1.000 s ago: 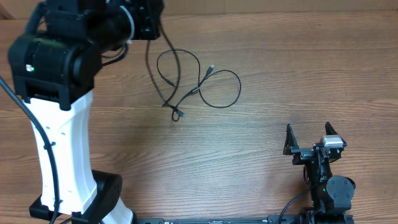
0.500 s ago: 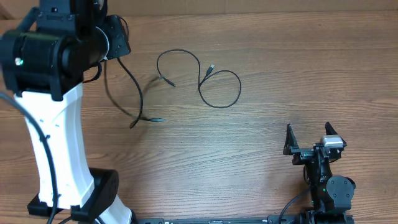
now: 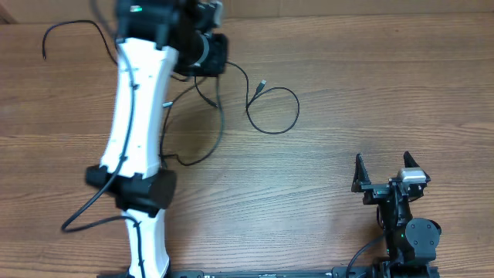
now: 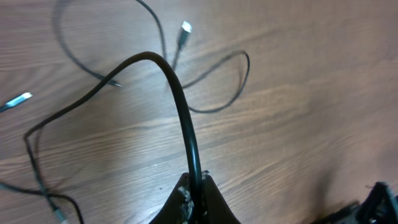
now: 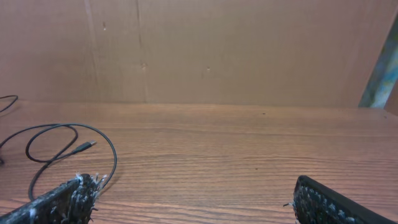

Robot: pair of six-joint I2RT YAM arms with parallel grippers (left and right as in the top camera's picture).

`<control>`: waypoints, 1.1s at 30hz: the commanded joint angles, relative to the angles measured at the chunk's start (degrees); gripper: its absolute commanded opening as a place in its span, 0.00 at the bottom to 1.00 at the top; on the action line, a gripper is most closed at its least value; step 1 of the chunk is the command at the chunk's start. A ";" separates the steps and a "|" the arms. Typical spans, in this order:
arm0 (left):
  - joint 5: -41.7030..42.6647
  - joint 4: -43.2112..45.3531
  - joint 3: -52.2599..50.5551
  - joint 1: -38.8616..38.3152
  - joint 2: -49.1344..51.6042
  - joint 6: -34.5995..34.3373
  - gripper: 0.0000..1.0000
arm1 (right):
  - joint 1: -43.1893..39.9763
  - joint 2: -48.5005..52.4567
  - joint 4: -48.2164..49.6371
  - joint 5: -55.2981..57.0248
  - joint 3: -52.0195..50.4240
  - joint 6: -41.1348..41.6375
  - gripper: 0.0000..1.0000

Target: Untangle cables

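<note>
My left gripper [image 3: 211,55] is at the back of the table, shut on a thin black cable [image 3: 219,123] that trails from it toward the front and bends left beside the arm. In the left wrist view the gripper [image 4: 194,182] pinches this cable [image 4: 180,99], which arches up and falls away left. A second cable [image 3: 287,122] lies as a loose loop to the right, its plug end [image 3: 262,83] pointing back; the loop [image 4: 239,78] also shows in the left wrist view. My right gripper [image 3: 384,171] rests open near the front right, nothing between its fingers [image 5: 68,199].
The white left arm [image 3: 139,116] stretches from its base at the front edge up across the left half of the table. Another thin black cable curls at the back left. The looped cable [image 5: 93,134] shows far left in the right wrist view, before a brown wall [image 5: 199,50].
The left arm first swung left, pulling one cable out of the tangle, then came back right with that cable still gripped. The loop stayed put. The right arm has not moved.
</note>
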 commanded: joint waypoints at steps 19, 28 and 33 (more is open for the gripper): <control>-4.33 -0.17 -0.20 -6.25 4.02 5.95 0.93 | 0.28 -0.42 0.33 0.09 -0.59 0.15 1.00; -5.90 -0.15 -15.17 -6.16 -8.13 1.42 1.00 | 0.28 -0.42 0.31 0.09 -0.59 0.15 1.00; -20.59 -0.13 -28.70 -6.05 -15.04 -19.45 1.00 | 0.28 -0.42 0.33 0.09 -0.59 0.15 1.00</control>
